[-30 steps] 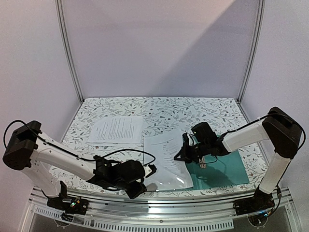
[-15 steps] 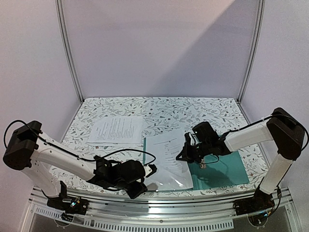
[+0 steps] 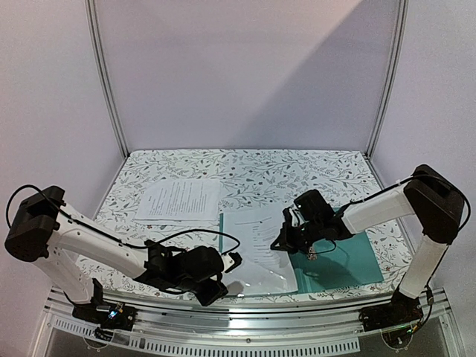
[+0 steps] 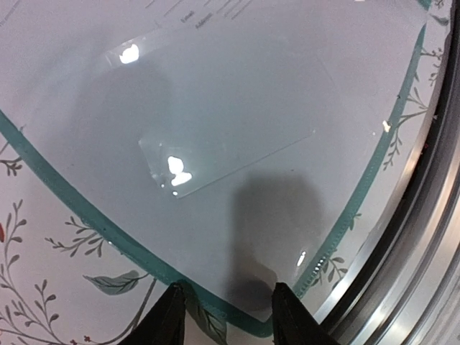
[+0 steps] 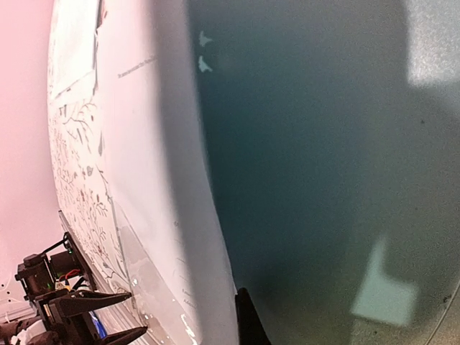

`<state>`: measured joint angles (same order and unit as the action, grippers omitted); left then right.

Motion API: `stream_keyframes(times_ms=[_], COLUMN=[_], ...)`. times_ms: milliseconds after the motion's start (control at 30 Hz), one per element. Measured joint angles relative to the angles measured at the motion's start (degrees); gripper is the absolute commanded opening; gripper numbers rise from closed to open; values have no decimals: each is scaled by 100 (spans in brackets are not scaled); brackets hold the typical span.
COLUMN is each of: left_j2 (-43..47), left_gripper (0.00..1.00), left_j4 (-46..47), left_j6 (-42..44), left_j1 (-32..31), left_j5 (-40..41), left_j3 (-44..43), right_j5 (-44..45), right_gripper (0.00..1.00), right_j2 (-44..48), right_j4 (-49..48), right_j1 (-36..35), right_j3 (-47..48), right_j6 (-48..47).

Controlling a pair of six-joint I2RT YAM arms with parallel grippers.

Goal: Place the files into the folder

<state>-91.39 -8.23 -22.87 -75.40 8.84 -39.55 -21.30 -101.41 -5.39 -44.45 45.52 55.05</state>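
The left gripper (image 4: pixel 228 320) sat at the near corner of the folder (image 4: pixel 86 215). Its fingers (image 4: pixel 171 320) were partly spread and pinched nothing. The teal border curved through the gap just ahead of the tips, and whether they touched it could not be told. The metal rail (image 4: pixel 431 244) at the edge of the table (image 3: pixel 245 167) ran close beside that corner, so little room lay on that side. Ahead of the tips the glossy leaf stretched flat and open. The right gripper (image 3: pixel 285 239) had its fingers pressed together on the right edge of a printed sheet (image 3: pixel 256 238). That sheet lay over the folder's left leaf and curved up towards the grip. On the fingers' other side the bare teal inner face spread wide and unobstructed. A second sheet (image 3: pixel 178 199) lay flat on the floral cloth, well beyond the left fingers and apart from the folder.
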Motion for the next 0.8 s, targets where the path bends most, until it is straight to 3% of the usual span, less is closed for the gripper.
stream_keyframes(times_ms=[467, 667, 800], left_j2=[26, 177, 782], left_gripper=[46, 56, 63], left_j4=[70, -46, -479], left_j6=[-76, -87, 31], left_j1=[-11, -13, -28], left_j5=[-4, 13, 278], left_j3=[46, 105, 103], right_j5=[-31, -83, -22], right_gripper=[2, 44, 54], right_j2=[-197, -188, 46], right_j4=[-9, 42, 448], right_j1=[-70, -96, -131], right_j3=[133, 208, 310], right_j6=[-116, -166, -190])
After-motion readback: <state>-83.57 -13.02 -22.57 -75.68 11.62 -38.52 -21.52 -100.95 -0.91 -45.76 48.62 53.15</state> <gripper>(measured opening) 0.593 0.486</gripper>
